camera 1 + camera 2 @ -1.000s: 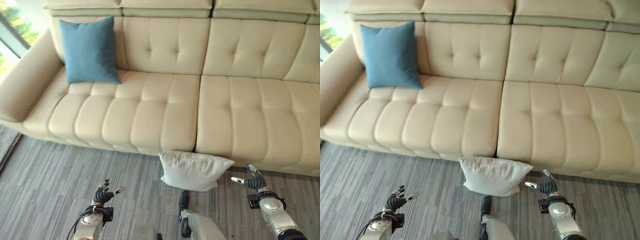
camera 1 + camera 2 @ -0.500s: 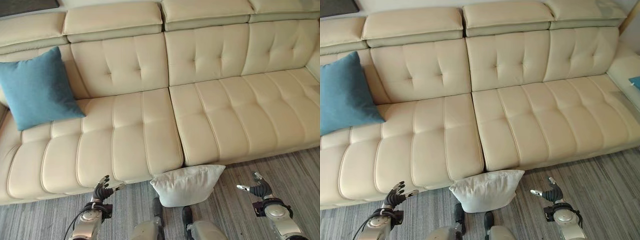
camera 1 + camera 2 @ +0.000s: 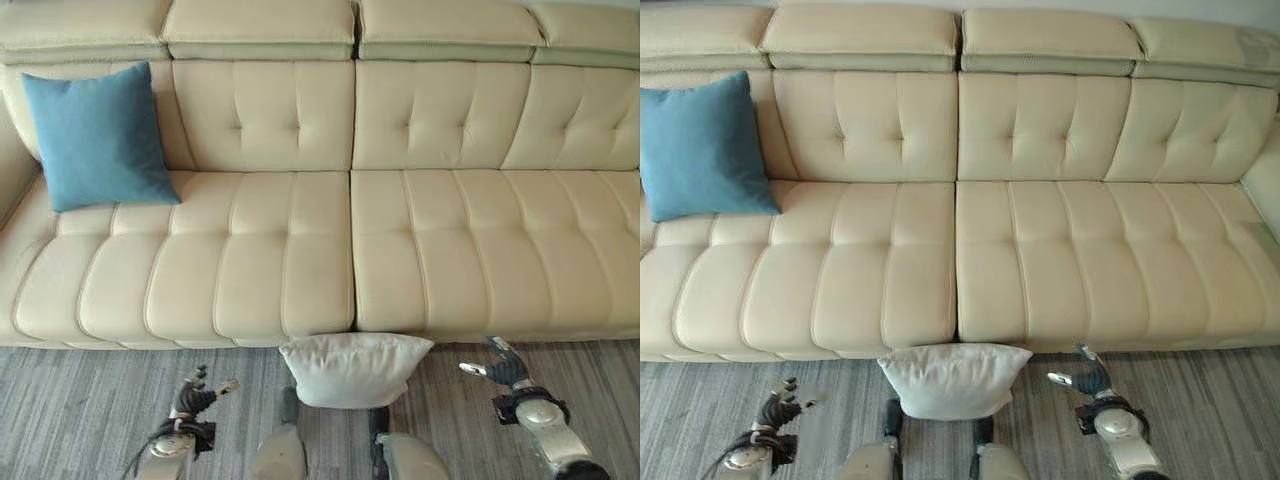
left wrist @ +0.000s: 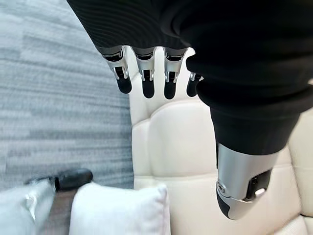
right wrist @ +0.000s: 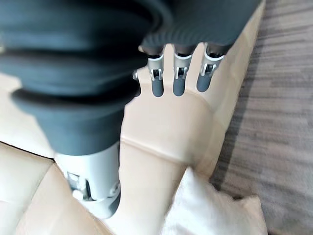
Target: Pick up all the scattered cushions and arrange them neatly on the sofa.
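Left hand (image 3: 190, 400) at lower left and right hand (image 3: 502, 368) at lower right hang empty, fingers relaxed and apart. Between them, bottom centre, a white cushion (image 3: 352, 368) lies on the grey carpet (image 3: 80, 400) against the cream sofa (image 3: 350, 250); a blue cushion (image 3: 98, 135) leans upright at upper left

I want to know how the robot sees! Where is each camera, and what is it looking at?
Both eye views: on the head, looking down at the sofa, blue cushion, white cushion and both hands.
Left wrist view: along the left hand, fingers straight.
Right wrist view: along the right hand, fingers straight.
All views share the white cushion.
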